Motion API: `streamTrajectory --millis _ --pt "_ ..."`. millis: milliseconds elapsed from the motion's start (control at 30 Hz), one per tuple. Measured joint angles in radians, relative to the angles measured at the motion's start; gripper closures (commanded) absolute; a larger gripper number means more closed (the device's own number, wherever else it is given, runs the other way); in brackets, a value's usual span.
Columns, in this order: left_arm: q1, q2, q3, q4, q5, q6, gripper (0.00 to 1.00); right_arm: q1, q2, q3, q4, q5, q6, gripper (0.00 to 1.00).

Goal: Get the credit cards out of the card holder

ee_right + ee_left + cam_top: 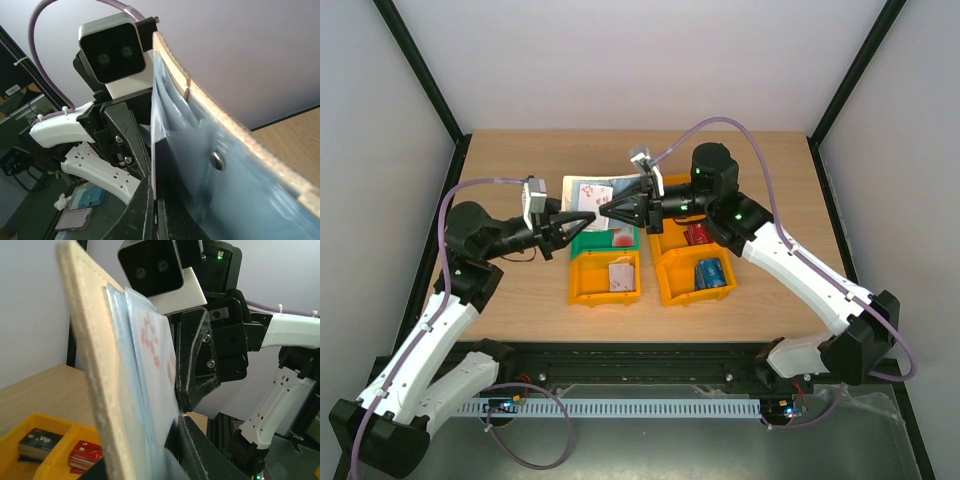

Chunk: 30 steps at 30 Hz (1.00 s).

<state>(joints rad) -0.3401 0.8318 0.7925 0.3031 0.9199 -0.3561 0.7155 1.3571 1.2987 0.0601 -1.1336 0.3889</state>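
Note:
The card holder (599, 190), pale blue with a tan edge, is held up on edge above the bins between my two grippers. My left gripper (582, 222) is shut on its lower part; in the left wrist view the holder (95, 365) fills the left half, with my left gripper (160, 452) at its bottom. A white-pink credit card (155, 355) sticks out of a pocket. My right gripper (606, 211) is shut on that card's edge; the right wrist view shows the gripper (156, 210) pinching the white card (153, 165) beside the holder (235, 175).
Below the holder are a green bin (588, 242), an orange bin (582, 285) holding some cards (620, 275), and an orange bin (675, 285) with blue cards (713, 273) and red cards (698, 235). The left wrist view shows black cards (37, 442) and red cards (85, 455).

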Motion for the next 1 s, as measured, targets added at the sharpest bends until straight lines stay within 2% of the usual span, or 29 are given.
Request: streamTrajectory --millis 67,100,200,367,433,533,767,1000 --pt "0.004 -0.001 0.0 0.002 0.005 -0.004 0.96 -0.005 -0.005 0.0 -0.02 0.0 -0.009 0.98" --pt "0.004 -0.001 0.0 0.002 0.01 -0.007 0.98 -0.006 -0.005 0.0 -0.029 0.0 -0.014 0.98" --pt "0.004 -0.002 0.0 0.004 0.026 -0.01 0.98 -0.009 -0.005 0.002 -0.046 -0.003 -0.027 0.85" --pt "0.01 -0.002 0.0 0.008 0.023 -0.024 0.98 -0.026 -0.016 0.011 -0.087 0.0 -0.054 0.81" --pt "0.013 -0.002 -0.001 0.02 0.022 -0.035 0.98 -0.039 -0.032 0.011 -0.099 0.01 -0.066 0.81" --pt "0.016 -0.002 -0.001 0.033 0.022 -0.045 0.98 -0.051 -0.056 0.011 -0.111 0.034 -0.076 0.89" --pt "0.016 -0.002 -0.003 0.053 0.022 -0.057 0.98 -0.05 -0.053 -0.002 -0.074 0.04 -0.032 0.89" --pt "0.016 -0.002 -0.003 0.056 0.022 -0.058 0.98 -0.034 -0.034 -0.002 -0.035 0.048 -0.003 0.97"
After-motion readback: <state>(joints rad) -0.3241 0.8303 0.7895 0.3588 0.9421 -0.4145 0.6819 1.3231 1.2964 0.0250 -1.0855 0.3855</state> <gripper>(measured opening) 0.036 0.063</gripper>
